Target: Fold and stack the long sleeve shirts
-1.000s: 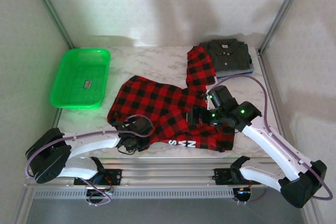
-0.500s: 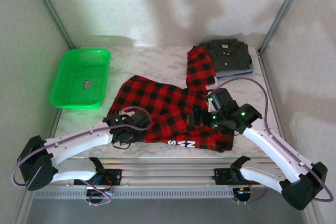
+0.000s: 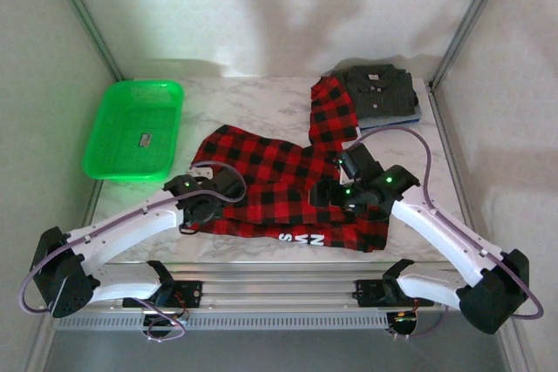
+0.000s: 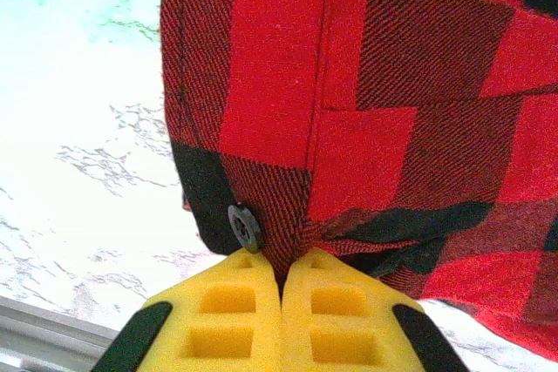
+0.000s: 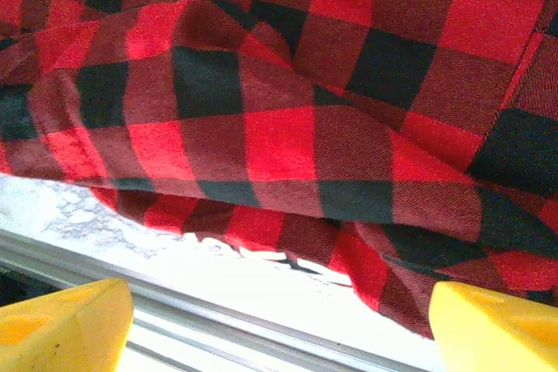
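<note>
The grey shirt [image 3: 379, 91] lies folded beyond the right gripper [image 3: 321, 194] — jaws wide, empty. The left gripper [image 4: 282, 269] is clamped on an edge of the plaid shirt [image 3: 279, 182] — not yet folded.

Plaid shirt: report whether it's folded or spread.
Spread, rumpled, not folded: the plaid shirt sprawls wide across the table, unlike the neatly folded grey shirt.

The plaid shirt [image 3: 279, 185] is lying rumpled on the table [image 3: 261, 102], one sleeve stretching toward the back right. The grey shirt [image 3: 377, 91] is sitting folded there, just beside that sleeve.
</note>
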`<action>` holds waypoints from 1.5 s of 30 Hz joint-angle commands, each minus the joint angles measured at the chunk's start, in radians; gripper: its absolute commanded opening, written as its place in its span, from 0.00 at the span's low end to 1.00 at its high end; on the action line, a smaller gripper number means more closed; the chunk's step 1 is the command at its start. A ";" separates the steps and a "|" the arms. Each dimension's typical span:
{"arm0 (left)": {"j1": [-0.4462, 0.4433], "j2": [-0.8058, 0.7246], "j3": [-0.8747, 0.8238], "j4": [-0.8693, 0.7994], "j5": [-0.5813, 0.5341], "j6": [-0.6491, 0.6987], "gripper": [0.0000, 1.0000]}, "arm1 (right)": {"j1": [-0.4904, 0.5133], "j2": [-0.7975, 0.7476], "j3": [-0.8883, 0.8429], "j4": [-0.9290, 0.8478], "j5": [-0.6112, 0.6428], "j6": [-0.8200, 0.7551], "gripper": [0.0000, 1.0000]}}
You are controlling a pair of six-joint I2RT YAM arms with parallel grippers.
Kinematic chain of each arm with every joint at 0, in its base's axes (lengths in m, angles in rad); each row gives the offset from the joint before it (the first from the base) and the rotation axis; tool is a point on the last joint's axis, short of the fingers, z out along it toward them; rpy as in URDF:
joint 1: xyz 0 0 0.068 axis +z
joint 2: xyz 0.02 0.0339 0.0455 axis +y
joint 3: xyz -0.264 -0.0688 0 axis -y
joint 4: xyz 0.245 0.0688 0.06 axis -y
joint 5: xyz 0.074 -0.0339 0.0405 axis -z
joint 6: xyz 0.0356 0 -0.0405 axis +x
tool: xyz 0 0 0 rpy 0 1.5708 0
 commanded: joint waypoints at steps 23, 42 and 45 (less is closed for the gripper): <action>0.064 0.199 -0.035 0.049 -0.049 0.095 0.02 | -0.004 0.226 -0.029 0.052 0.147 0.067 0.77; 0.126 0.329 -0.059 0.076 -0.035 0.073 0.05 | 0.025 0.408 -0.058 0.060 0.303 0.160 0.65; 0.137 0.351 -0.062 0.094 -0.022 0.070 0.06 | 0.038 0.436 -0.071 0.076 0.314 0.180 0.63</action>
